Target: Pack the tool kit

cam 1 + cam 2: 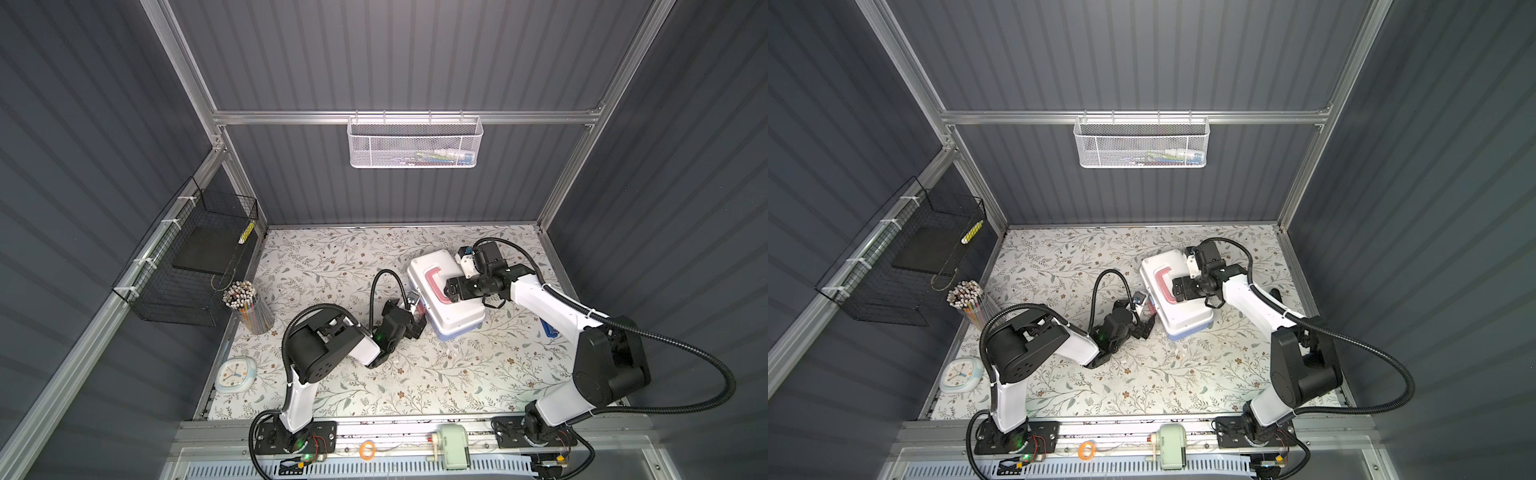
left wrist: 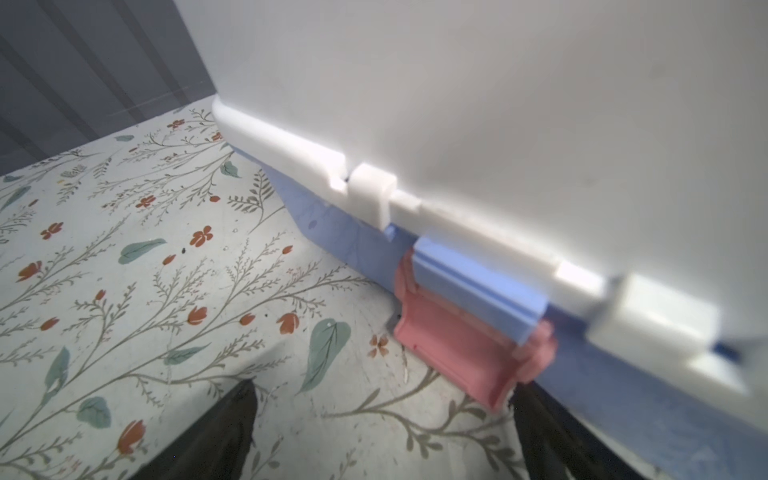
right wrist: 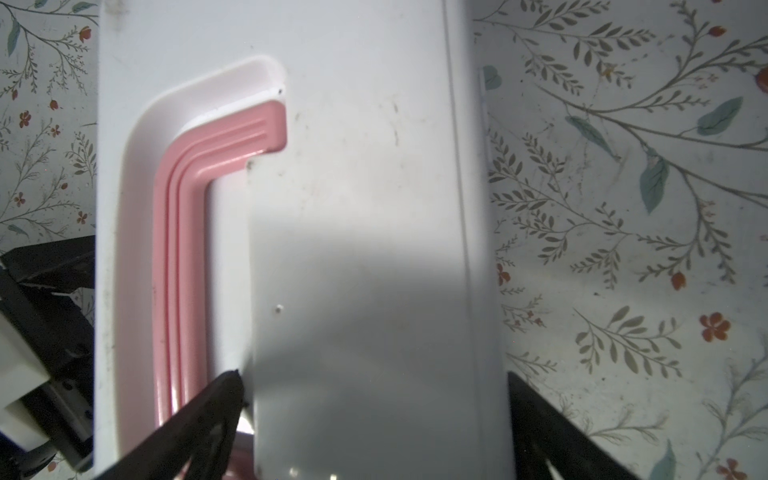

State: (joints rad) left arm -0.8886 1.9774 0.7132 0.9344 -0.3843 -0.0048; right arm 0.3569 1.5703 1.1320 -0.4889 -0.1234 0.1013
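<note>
1. Left gripper (image 2: 384,386): my jaws spread; pink latch (image 2: 469,353) lies lower right of frame, beside one jaw.
2. Right gripper (image 3: 374,374): my jaws spread over white lid (image 3: 353,208); pink handle (image 3: 178,249) left of centre.
3. Tool kit (image 1: 457,318): lid down, right of centre on floral table (image 1: 374,374).

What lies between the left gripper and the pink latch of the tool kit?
Nothing: in the left wrist view only bare floral table shows between the open left gripper and the pink latch of the tool kit.
</note>
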